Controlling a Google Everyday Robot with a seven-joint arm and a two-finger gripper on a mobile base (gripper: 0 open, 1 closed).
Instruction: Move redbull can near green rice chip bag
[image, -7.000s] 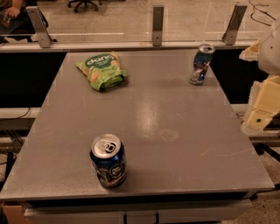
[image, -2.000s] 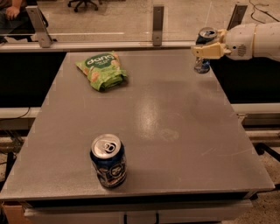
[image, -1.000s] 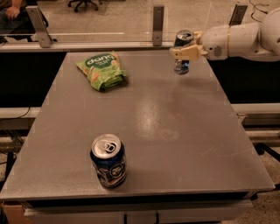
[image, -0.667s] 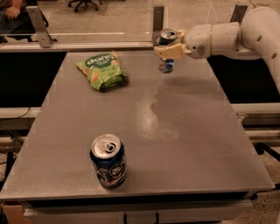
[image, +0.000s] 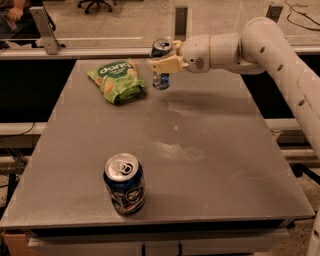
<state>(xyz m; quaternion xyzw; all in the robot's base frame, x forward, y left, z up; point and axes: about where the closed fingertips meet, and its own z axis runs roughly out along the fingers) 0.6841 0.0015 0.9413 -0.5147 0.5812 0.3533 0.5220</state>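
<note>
**Can in hand, just short of the bag: set it down upright and clear**

The step in hand looks like the placing. The redbull can (image: 161, 81) is upright at the far side of the table (image: 225, 150), just to the right of the green rice chip bag (image: 116, 80), with a narrow gap between them. To finish well, the can should come straight down with its base flat, so that this tall, slim can does not tip. The set-down spot should be bare table beside the bag's right edge, not on its crinkled corner, where the can would stand crooked. The can is already near enough to count as "near", so no further sideways reach seems needed. The fingers should part only once the base bears on the table, and the hand should then draw back to the right, away from the bag. Whether the base touches the table now I cannot tell; it seems to hang a little above it.

The hand (image: 159, 64) reaches in from the right on the white arm (image: 235, 47). Its tan fingers (image: 170, 63) are clamped round the middle of the can, one on each side, no wider apart than the can itself. It touches nothing else.

The dark-blue can (image: 124, 183) stands well apart at the near edge.
</note>
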